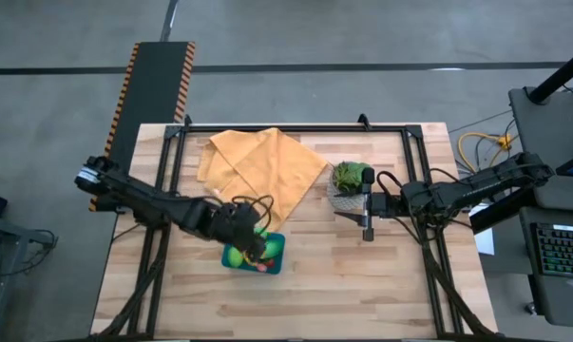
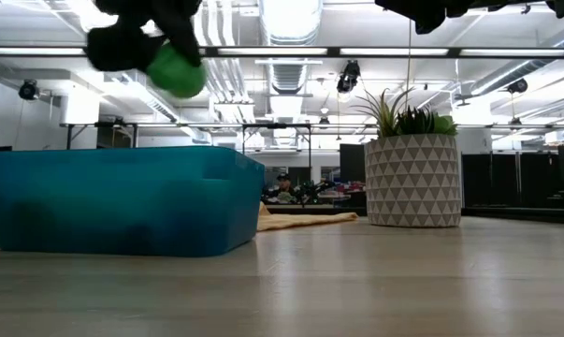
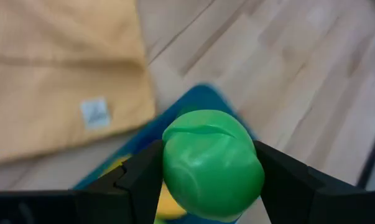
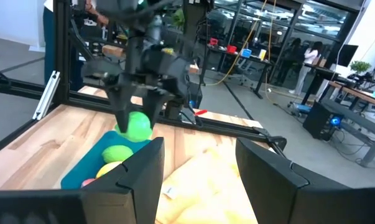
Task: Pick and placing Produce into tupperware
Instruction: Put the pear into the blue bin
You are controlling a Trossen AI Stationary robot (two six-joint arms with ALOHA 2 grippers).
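1. L gripper [image 4: 136,118] clamps round green toy fruit [image 3: 212,165] above teal plastic tupperware [image 2: 122,201], 6 o'clock on pale wood-plank table [image 1: 362,275].
2. R gripper [image 1: 368,215] at 3 o'clock, empty, half-spread.
3. Workshop benches behind.

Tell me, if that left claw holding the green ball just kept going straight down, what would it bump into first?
Most likely the teal tupperware. The left gripper holds the green produce piece right above it, and the other produce lying inside would probably be touched first, though the depth is hard to judge.
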